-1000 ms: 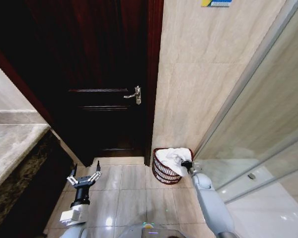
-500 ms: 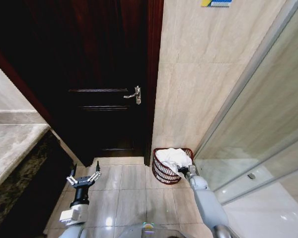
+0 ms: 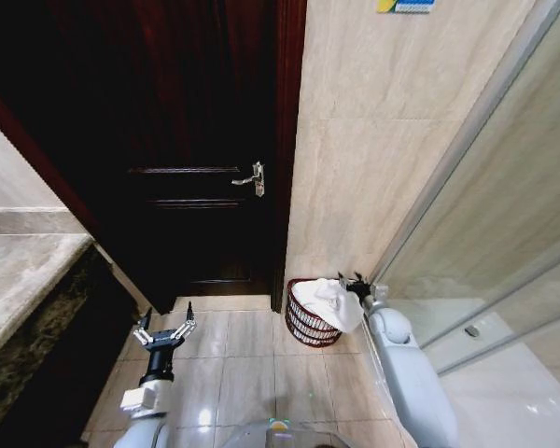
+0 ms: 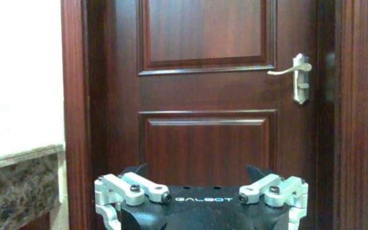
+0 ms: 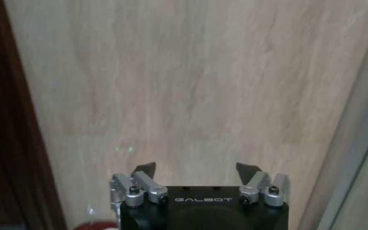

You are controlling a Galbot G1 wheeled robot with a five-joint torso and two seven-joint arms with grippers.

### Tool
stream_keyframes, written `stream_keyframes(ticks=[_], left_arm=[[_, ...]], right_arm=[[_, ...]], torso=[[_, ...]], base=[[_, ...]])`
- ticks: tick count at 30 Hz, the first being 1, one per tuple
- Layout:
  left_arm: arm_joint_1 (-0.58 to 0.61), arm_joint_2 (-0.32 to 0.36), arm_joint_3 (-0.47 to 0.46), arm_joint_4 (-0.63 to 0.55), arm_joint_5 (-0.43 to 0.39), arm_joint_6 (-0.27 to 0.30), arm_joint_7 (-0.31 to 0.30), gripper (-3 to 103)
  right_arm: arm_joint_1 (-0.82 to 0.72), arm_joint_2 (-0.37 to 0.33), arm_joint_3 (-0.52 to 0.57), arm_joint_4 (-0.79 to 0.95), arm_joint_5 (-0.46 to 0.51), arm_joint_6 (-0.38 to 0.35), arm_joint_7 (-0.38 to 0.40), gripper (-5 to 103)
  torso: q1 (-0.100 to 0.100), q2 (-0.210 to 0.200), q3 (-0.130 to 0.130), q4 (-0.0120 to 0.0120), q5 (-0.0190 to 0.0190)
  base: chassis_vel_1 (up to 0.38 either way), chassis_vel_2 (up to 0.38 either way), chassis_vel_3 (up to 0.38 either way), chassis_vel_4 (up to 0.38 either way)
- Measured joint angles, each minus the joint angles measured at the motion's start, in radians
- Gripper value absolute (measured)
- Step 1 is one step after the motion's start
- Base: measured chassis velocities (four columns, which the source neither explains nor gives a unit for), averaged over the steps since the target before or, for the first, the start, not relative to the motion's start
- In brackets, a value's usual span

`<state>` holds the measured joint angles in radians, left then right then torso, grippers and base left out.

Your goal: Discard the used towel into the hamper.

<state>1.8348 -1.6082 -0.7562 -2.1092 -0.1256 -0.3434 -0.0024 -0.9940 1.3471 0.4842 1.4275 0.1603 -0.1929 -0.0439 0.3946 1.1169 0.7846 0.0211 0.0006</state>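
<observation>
Up and away from the towel [image 3: 329, 301] goes the right gripper [image 3: 357, 280], lifted off the white heap it was touching half a second ago and now poised at the hamper's far rim, lower centre-right of the head view. Camera steady; door and wall unshifted.

Largest first: dark door [image 3: 182, 140] across the upper left, beige tiled wall [image 3: 383, 131] beside it, glass partition [image 3: 504, 215] slanting down the right. Stone counter [image 3: 23, 271] at the left edge.

Then the hamper [image 3: 303, 325], lower centre against the wall, just right of the door frame. Towel piled inside, but one fold draped over the near-right rim, hanging outside.

Right gripper spread wide and holding nothing, black tips apart against bare wall in the right wrist view [image 5: 197, 168]. Left gripper [image 3: 165, 332] low at lower left over the floor tiles, fingers splayed too, idle, facing the door in the left wrist view [image 4: 200, 175].

Risk, judged from here: overhanging fold heavy enough to drag the towel out over the rim, or a light openwork hamper tipping under lopsided weight. Right forearm close beside that fold, so a careless retreat could snag it and pull it out.
</observation>
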Motion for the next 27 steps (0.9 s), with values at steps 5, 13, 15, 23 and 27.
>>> stream_keyframes(ticks=[5, 13, 15, 23, 27], left_arm=[[0.002, 0.000, -0.006, 0.000, -0.019, -0.002, -0.001, 100], [-0.014, 0.000, 0.013, -0.014, -0.029, 0.030, 0.007, 100], [-0.014, 0.000, 0.017, -0.015, -0.029, 0.033, 0.009, 100], [-0.015, 0.000, 0.026, -0.026, -0.034, 0.039, 0.061, 100], [-0.028, 0.002, 0.022, -0.032, -0.042, 0.054, 0.082, 100]], right_arm=[[-0.040, 0.016, 0.003, 0.053, -0.020, 0.009, -0.006, 97], [-0.277, 0.026, 0.085, 0.340, -0.007, 0.096, -0.035, 100], [-0.320, 0.035, 0.101, 0.379, -0.008, 0.109, -0.051, 100], [-0.532, 0.086, 0.153, 0.547, -0.021, 0.205, -0.059, 100], [-0.537, 0.095, 0.162, 0.554, -0.021, 0.189, -0.049, 100]], torso=[[0.000, 0.000, 0.000, -0.0003, -0.0002], [0.000, 0.000, 0.000, -0.0007, -0.0005], [0.000, 0.000, 0.000, -0.0007, -0.0003], [0.000, 0.000, 0.000, -0.0004, -0.0006], [0.000, 0.000, 0.000, -0.0002, -0.0006]], base=[[0.000, 0.000, 0.000, 0.000], [0.000, 0.000, 0.000, 0.000], [0.000, 0.000, 0.000, 0.000], [0.000, 0.000, 0.000, 0.000], [0.000, 0.000, 0.000, 0.000]])
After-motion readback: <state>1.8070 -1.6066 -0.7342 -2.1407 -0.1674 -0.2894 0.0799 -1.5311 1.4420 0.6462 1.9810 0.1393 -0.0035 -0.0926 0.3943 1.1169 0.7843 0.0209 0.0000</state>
